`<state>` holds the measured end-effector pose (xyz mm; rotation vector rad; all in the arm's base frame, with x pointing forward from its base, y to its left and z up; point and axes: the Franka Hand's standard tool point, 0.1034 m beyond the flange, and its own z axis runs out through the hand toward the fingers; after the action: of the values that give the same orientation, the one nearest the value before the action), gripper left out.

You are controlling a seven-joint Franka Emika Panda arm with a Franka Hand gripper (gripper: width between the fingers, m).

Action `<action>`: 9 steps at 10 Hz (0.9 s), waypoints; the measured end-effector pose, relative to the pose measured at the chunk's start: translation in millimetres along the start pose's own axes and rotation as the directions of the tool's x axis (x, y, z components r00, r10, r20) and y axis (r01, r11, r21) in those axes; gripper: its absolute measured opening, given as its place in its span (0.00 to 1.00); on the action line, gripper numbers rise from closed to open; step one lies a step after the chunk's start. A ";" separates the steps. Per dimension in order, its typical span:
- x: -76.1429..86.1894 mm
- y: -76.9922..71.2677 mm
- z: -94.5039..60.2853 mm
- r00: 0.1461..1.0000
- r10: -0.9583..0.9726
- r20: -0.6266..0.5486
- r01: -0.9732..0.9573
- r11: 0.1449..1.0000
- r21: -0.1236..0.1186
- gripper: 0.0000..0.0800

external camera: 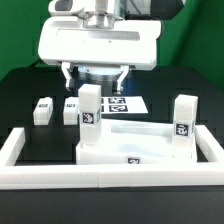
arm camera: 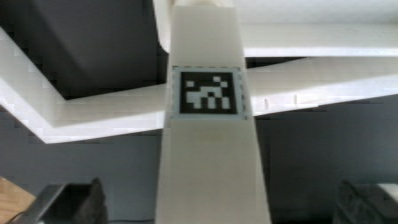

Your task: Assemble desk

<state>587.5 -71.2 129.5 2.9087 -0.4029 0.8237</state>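
Observation:
The white desk tabletop point(external camera: 135, 146) lies flat inside the fence, raised edges up. Two tagged legs stand upright on it, one at the corner toward the exterior view's left point(external camera: 90, 112), the other at the corner toward its right point(external camera: 184, 118). Two more legs point(external camera: 42, 110) point(external camera: 70, 110) sit loose on the black table behind. My gripper point(external camera: 95, 76) hangs open just above the left upright leg. In the wrist view that leg point(arm camera: 208, 92) runs between the fingers point(arm camera: 71, 200), with a dark gap on each side. Nothing is held.
Low white fence bars run along the front point(external camera: 110, 177) and both sides point(external camera: 14, 150) of the workspace. The marker board point(external camera: 128, 102) lies flat behind the tabletop, under the gripper.

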 end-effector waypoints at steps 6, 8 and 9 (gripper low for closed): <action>11.4 5.0 -1.2 0.991 0.035 0.128 -0.041 0.998 0.037 0.81; 12.0 7.9 3.3 0.984 0.045 0.173 -0.053 0.998 0.042 0.81; 8.8 6.0 6.4 0.965 0.061 0.256 -0.078 0.995 0.056 0.81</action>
<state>596.3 -80.0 128.8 3.0877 -0.5106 0.4796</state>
